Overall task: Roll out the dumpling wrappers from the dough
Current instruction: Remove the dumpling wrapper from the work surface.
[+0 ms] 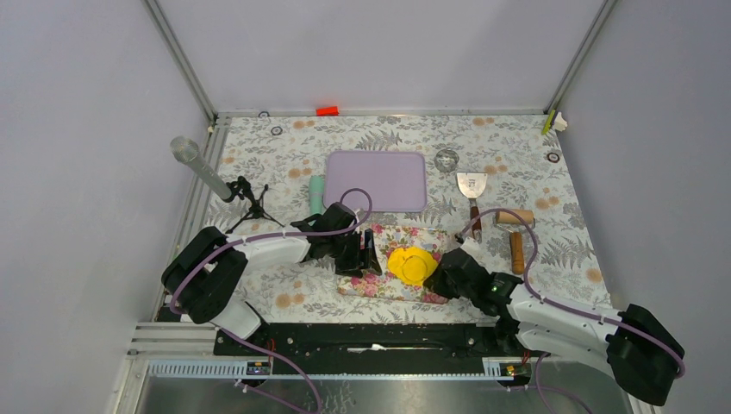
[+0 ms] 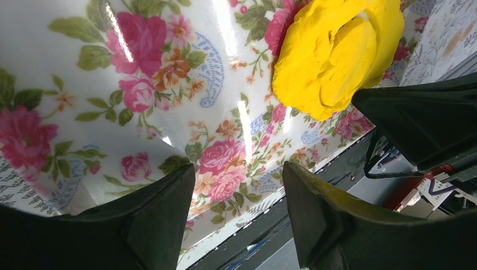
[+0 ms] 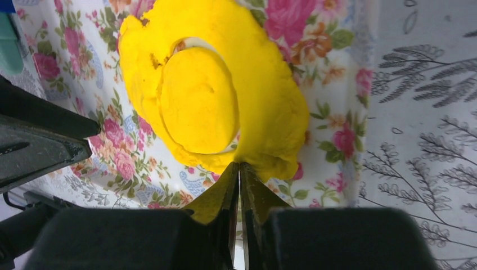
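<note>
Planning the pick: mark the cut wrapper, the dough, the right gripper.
cut wrapper (image 3: 197,104), right wrist view, disc centre.
dough (image 3: 275,115), right wrist view, sheet right of disc.
right gripper (image 3: 239,170), right wrist view, between tips.

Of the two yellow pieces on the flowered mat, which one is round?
The dumpling wrapper, a smooth disc lying in the middle; the dough around it is an irregular sheet.

The dough (image 3: 275,107) and the disc (image 3: 197,107) within it are coloured bright yellow. The mat (image 1: 371,285) is printed with pink roses and green leaves on white. The tablecloth (image 1: 526,185) is patterned with grey ferns; the tray (image 1: 377,180) is tinted lilac.
</note>
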`<state>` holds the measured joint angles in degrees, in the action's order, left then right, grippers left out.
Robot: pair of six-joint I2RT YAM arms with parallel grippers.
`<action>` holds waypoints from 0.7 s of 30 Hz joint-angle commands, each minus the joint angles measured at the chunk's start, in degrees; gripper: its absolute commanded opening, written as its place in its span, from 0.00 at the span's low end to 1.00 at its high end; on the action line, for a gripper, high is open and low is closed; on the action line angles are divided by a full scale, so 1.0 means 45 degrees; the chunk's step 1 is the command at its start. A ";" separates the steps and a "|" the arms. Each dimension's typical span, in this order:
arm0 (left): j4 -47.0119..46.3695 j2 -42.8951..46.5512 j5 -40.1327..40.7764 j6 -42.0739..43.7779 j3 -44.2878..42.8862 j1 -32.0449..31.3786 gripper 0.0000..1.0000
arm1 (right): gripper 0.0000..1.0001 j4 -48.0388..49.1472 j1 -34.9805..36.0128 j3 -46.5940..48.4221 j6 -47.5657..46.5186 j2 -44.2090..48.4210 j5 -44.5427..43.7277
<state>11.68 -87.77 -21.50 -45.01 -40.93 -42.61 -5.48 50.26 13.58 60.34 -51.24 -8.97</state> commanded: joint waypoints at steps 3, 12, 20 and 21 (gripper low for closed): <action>0.1813 -0.0822 0.1588 0.0959 0.0562 0.0062 0.67 | 0.09 -0.2555 -0.0002 -0.0021 0.1022 0.0674 -0.2707; 0.1818 -0.0902 0.1461 0.1095 0.0518 0.0065 0.67 | 0.09 -0.2009 0.0003 0.0033 0.0785 0.0343 -0.3045; 0.1852 -0.1334 0.1213 0.1253 0.0593 0.0036 0.66 | 0.09 -0.1844 -0.0095 0.0399 0.1114 -0.0182 -0.3956; 0.1815 -0.1353 0.1138 0.1253 0.0637 0.0035 0.66 | 0.09 -0.1886 -0.0158 0.0460 0.1205 -0.0269 -0.4045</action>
<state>11.86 -88.99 -22.81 -43.70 -41.80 -42.54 -10.17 50.28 14.66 64.58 -50.59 -18.94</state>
